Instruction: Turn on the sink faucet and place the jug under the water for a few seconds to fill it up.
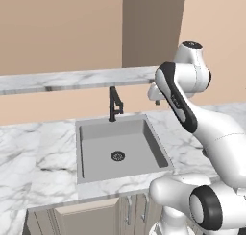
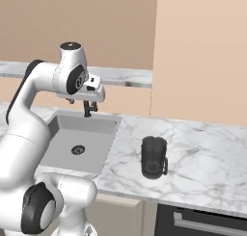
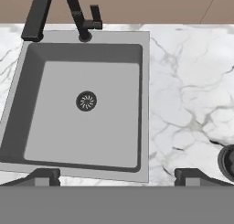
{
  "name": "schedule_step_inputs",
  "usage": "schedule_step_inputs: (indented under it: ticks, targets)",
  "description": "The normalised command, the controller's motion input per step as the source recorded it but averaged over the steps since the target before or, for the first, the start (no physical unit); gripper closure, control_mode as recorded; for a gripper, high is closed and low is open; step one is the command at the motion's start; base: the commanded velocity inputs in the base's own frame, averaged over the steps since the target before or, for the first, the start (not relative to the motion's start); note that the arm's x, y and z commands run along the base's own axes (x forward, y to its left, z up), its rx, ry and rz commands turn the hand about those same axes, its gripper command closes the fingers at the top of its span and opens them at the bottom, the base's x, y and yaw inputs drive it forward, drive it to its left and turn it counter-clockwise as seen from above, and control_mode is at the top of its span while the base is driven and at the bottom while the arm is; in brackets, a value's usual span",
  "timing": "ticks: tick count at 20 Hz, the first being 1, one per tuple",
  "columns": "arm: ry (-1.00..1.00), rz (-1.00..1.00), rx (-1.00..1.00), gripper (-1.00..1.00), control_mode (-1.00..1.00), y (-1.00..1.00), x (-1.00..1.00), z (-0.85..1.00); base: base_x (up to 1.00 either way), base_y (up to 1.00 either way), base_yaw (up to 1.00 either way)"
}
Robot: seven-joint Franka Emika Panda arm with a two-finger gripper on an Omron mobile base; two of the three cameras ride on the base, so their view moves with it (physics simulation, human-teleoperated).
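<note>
Light: even and bright, soft, no single source to be told.
Shadows: faint; inner walls of the sink shade darker toward its left and back edges; a weak dark patch under the jug.
Glare: none on the counter or the faucet.
Sharpness: rendered, slightly soft all over, nothing out of focus.
Edges: straight, no bending.

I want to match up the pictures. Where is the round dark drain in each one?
Left base view: the round dark drain sits on the floor of the grey recessed sink, centre of the picture.
Right base view: left of centre.
Hand view: upper left of centre.
Shared landmark: the slim black upright faucet behind the basin.
</note>
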Motion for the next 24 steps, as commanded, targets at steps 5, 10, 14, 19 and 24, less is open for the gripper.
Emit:
schedule_step_inputs:
  ticks: [5, 10, 14, 19, 24]
  targets:
    - [-0.08, 0.07, 0.0, -1.0, -1.0, -0.02, 0.15, -0.12, 0.03, 0.0, 0.0]
    - [-0.32, 0.3, 0.05, -1.0, -1.0, -0.18, 0.61, -0.33, 0.0, 0.0, 0.0]
    - [-0.29, 0.46, 0.06, -1.0, -1.0, -0.02, 0.78, -0.45, 0.0, 0.0, 0.0]
    - [-0.07, 0.48, 0.04, -1.0, -1.0, 0.0, 0.75, -0.57, 0.0, 0.0, 0.0]
    - [-0.06, 0.25, 0.07, -1.0, -1.0, 0.0, 0.61, -0.26, 0.0, 0.0, 0.0]
